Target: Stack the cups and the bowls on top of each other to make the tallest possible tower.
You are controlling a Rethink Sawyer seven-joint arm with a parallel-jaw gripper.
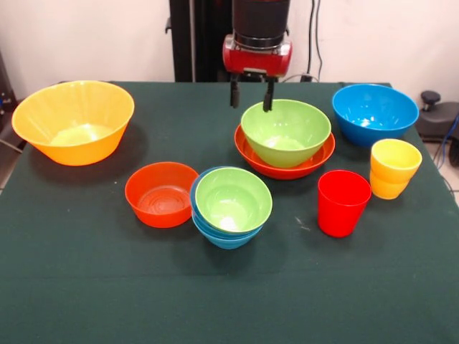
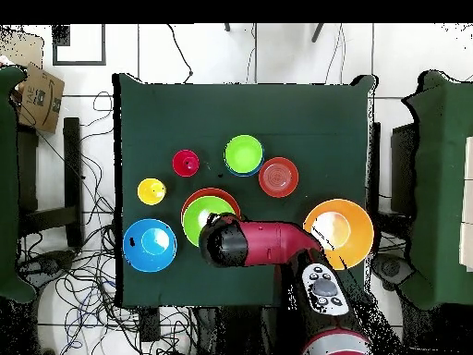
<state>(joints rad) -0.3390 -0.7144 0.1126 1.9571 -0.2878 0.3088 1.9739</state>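
Green cloth covers the bench [image 1: 86, 287], white wall behind, black pedestal at the far side

Largest first: orange-yellow bowl [image 1: 74, 120] sits alone at the front view's left, near that bench edge. Blue bowl [image 1: 374, 113] stands far right, close to the far edge. Wide red-orange bowl [image 1: 284, 162] in the middle carries a green bowl [image 1: 285, 132] nested inside it; this pair reads as the best start of a tower. Nearer the camera a smaller green bowl [image 1: 233, 199] sits in a small blue bowl [image 1: 219, 235], tipped slightly. Just left of them, almost touching, a small red-orange bowl [image 1: 161, 193]. Red cup [image 1: 343, 202] and yellow cup [image 1: 393, 168] stand upright at right, close together but apart.

Claw [image 1: 250, 95] hangs above the far rim of the nested green bowl, its two dark fingers [image 1: 234, 93] apart and holding nothing. One finger looks lined up over the rim, the other behind it.

Judgement: step in hand looks like a rim grasp on that green bowl. Do it well by descending straight, one finger inside the wall and one outside, closing low enough that the glossy rim does not slip; lift vertically so the red-orange bowl beneath stays put.

Room: open cloth lies along the near side and between the big orange-yellow bowl and the centre pair. Right side is crowded by cups and blue bowl; swing clear of them
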